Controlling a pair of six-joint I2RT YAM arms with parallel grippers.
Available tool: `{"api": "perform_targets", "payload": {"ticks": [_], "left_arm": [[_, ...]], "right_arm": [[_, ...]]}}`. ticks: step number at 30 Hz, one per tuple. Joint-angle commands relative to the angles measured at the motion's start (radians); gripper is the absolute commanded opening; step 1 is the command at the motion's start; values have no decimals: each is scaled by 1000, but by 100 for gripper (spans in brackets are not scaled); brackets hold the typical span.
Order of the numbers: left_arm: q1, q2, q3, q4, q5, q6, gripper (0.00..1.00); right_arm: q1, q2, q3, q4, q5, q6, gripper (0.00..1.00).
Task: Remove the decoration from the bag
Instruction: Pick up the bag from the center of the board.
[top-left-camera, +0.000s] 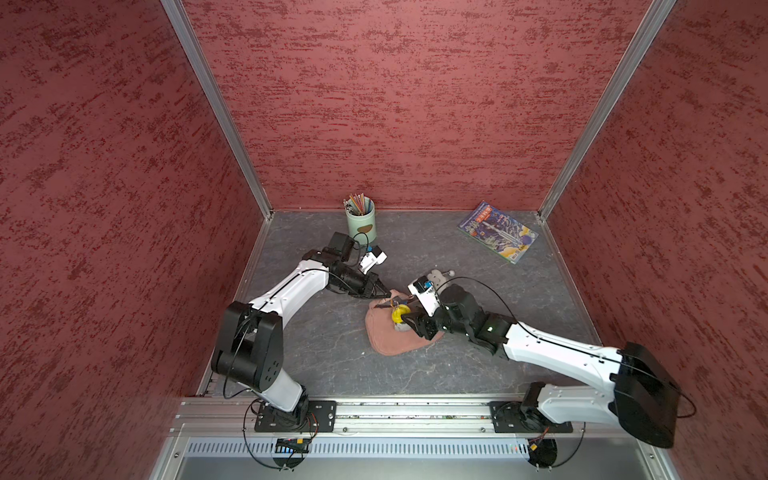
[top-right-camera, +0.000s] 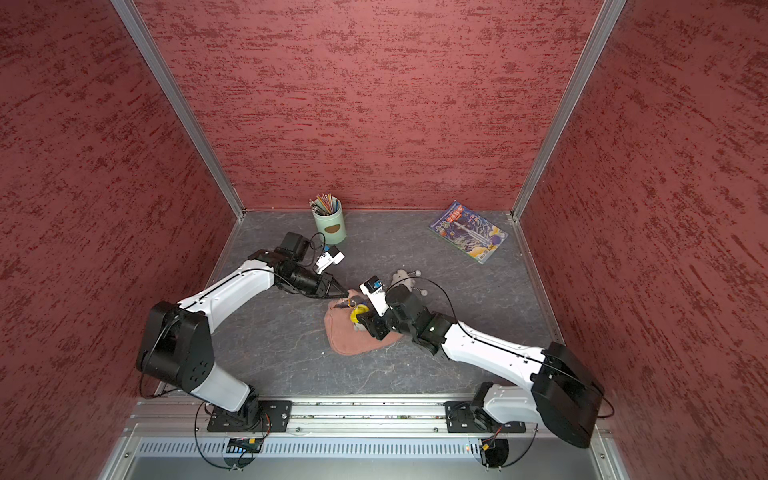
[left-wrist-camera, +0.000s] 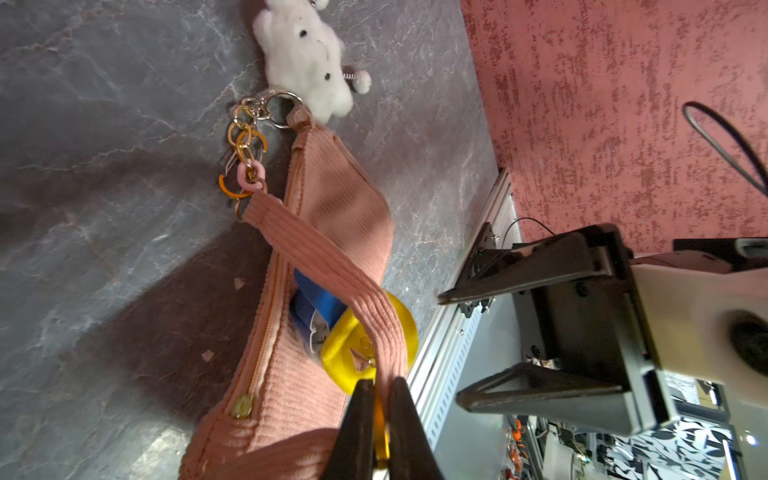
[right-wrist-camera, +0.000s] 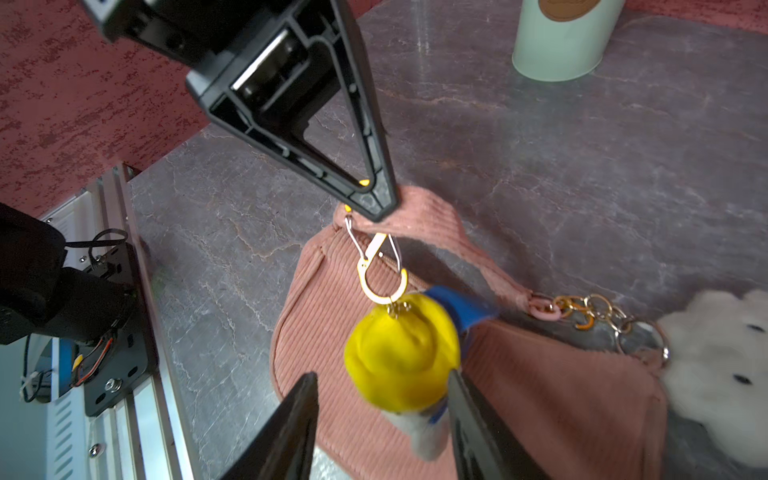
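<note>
The pink ribbed bag (top-left-camera: 395, 338) lies mid-table. A white fluffy plush rests on the table at the bag's far end and is joined to a silver ring at the bag's corner. My left gripper (left-wrist-camera: 380, 390) is shut on the pink strap (left-wrist-camera: 324, 257) at the near end, beside a gold clip (right-wrist-camera: 380, 270). The decoration, a blue-and-yellow toy (right-wrist-camera: 399, 353), hangs from that clip. My right gripper (right-wrist-camera: 382, 407) stands open around the toy, which touches one finger and leaves a gap to the other.
A pale green cup of pencils (top-left-camera: 361, 222) stands at the back, close behind the left arm. A colourful book (top-left-camera: 496, 232) lies at the back right. Red walls enclose three sides, and a metal rail (top-left-camera: 395, 409) runs along the front edge.
</note>
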Motion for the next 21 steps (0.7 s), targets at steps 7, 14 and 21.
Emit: {"api": "perform_targets", "payload": {"ticks": [7,14,21], "left_arm": [[-56,27,49,-34,70,-51,0],[-57,15,44,-31,56,-55,0],[-49,8,40,-21,25,-62,0]], "right_arm": [[0,110,58,186,29,-55,52],[-2,120,73,169,12,-28,40],[-7,112,86,126,-7,18,38]]}}
